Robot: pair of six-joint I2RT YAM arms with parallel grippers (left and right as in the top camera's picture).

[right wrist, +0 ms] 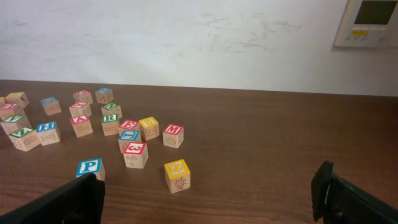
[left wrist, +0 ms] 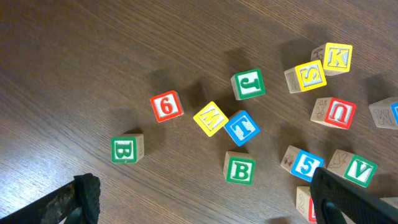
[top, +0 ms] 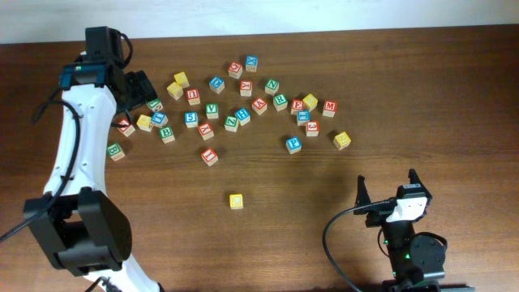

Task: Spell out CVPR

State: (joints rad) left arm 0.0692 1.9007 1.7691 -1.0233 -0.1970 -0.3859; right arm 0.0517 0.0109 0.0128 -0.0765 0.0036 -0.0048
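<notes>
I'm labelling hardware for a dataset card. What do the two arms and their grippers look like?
The left arm has a long white shell, black joints, a black cable alongside and a teal patch near the wrist. The right arm is mostly black with a white wrist block and a looping black cable. The left gripper and right gripper are black.

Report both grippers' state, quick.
Left gripper: open, holding nothing.
Right gripper: open, holding nothing.
</notes>
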